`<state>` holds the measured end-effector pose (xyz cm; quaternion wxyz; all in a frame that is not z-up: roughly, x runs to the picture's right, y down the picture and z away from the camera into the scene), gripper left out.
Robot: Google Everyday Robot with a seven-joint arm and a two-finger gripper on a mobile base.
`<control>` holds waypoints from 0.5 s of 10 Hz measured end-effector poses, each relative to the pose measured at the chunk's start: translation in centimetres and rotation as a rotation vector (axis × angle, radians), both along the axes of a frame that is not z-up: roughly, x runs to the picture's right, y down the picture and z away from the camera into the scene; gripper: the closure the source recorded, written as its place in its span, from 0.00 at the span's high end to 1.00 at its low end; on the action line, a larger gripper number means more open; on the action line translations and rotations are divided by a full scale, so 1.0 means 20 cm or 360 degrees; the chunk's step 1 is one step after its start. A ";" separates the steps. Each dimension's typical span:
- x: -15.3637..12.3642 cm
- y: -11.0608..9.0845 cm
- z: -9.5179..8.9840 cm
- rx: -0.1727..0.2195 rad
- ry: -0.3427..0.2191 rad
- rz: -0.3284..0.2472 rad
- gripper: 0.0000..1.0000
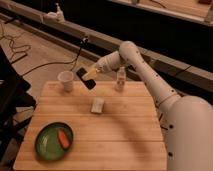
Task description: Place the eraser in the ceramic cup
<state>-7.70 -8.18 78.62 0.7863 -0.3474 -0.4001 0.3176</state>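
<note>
The white ceramic cup (65,80) stands upright near the far left corner of the wooden table (120,135). My gripper (89,75) is in the air just right of the cup and above the table's far edge. It is shut on the black eraser (85,79), which hangs tilted from the fingers, a short gap from the cup's rim. The white arm reaches in from the right.
A flat white block (97,105) lies at the table's middle. A small clear bottle (120,79) stands at the far edge, right of the gripper. A green plate (53,141) with an orange carrot (63,138) sits at the front left. Cables lie on the floor behind.
</note>
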 end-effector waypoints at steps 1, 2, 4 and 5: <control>0.00 0.00 0.00 0.0000 0.0000 0.0001 0.00; 0.00 0.00 0.00 0.0002 0.0001 0.0001 0.00; -0.06 -0.07 0.01 0.0065 -0.0017 0.0025 0.00; -0.16 -0.14 0.02 0.0125 -0.0057 0.0046 0.00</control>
